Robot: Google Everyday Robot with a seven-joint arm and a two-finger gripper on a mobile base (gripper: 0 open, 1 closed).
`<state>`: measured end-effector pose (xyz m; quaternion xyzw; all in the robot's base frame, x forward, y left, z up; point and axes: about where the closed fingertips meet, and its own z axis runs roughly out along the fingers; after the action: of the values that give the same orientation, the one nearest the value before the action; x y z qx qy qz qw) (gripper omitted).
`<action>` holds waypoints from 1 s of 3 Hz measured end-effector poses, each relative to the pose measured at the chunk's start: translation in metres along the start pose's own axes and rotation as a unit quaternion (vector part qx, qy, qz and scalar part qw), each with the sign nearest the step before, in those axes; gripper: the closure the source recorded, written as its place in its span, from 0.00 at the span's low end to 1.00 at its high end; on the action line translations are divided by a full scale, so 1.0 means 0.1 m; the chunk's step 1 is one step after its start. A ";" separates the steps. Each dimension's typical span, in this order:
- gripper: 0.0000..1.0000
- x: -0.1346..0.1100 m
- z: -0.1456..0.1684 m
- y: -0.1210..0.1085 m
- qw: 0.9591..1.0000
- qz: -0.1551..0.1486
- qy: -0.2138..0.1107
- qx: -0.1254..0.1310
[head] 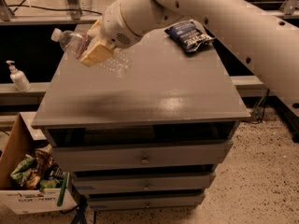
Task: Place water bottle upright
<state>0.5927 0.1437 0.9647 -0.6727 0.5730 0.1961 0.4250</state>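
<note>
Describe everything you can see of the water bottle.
The water bottle is clear ribbed plastic with a white cap and a reddish label band, partly hidden. The gripper is shut across its middle. The bottle is tilted, cap up toward the left and base down toward the right, over the rear left part of the grey cabinet top. Whether its base touches the top cannot be told.

Dim, warm overhead light. 1 soft glare patch sits mid-right on the table top [201, 85]. The gripper [96, 50], upper left above the back-left corner, clamps the water bottle [70, 40]. A diffuse shadow lies below it.
</note>
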 end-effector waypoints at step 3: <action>1.00 -0.08 -0.20 -0.04 0.984 0.046 -0.168 0.019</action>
<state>0.5898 0.1327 0.9829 -0.5946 0.5274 0.3153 0.5185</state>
